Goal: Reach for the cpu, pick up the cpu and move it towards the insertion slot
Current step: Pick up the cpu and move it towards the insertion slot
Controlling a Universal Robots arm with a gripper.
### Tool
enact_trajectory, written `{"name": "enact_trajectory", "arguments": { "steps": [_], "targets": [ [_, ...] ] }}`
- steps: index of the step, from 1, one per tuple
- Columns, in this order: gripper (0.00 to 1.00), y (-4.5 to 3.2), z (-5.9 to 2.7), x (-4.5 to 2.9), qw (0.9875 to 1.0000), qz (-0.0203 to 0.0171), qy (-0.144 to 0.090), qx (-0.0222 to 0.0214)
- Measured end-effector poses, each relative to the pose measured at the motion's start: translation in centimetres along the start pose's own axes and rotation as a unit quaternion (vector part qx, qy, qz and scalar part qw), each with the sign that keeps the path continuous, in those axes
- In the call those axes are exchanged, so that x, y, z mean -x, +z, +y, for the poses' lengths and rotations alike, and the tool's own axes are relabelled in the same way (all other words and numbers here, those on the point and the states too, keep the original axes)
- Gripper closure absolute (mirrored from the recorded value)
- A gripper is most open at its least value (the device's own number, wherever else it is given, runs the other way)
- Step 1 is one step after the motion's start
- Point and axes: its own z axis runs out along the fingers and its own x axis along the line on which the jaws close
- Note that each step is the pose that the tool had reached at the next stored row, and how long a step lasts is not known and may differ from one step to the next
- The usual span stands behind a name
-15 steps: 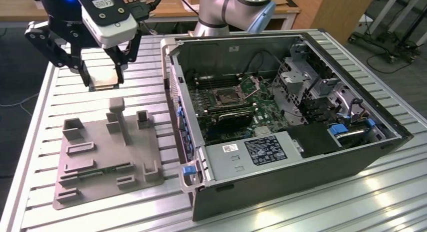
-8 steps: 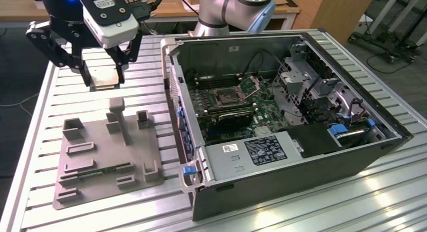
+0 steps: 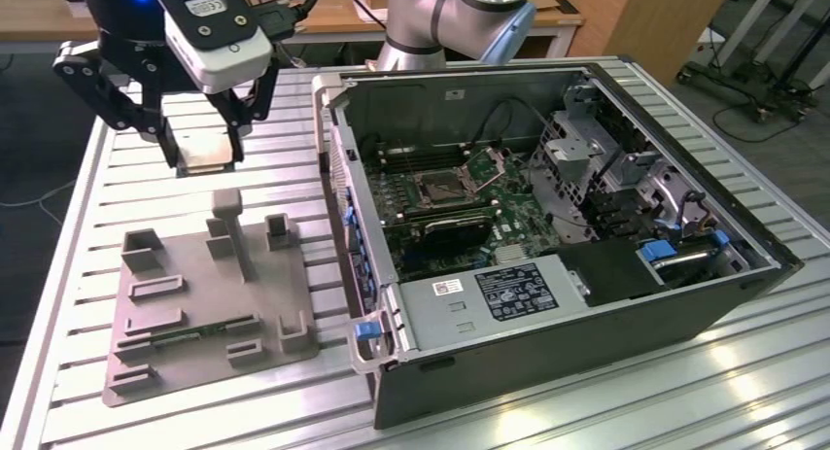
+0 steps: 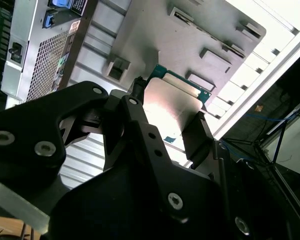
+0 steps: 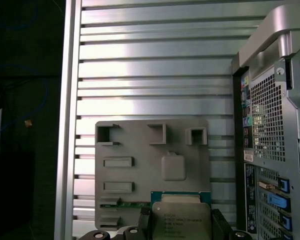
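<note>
Gripper holds cpu above tray.

black screw-studded gripper linkages, white camera block, silver-blue arm.

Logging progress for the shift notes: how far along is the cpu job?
Pickup looks done: the pincer is shut on the cpu, lifted above the grey tray. Left: the insertion slot inside the open computer case sits unfilled, off toward the exterior view's right.
</note>
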Motion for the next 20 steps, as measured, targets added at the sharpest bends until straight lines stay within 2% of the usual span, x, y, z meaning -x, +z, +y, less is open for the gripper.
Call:
{"name": "enact_trajectory", "arguments": {
  "steps": [9, 20],
  "targets": [
    [0.45, 0.01, 0.00, 0.35, 1.0000, 0.0000, 0.000, 0.0000],
    [0.45, 0.01, 0.01, 1.99, 1.0000, 0.0000, 0.000, 0.0000]
  ]
}}
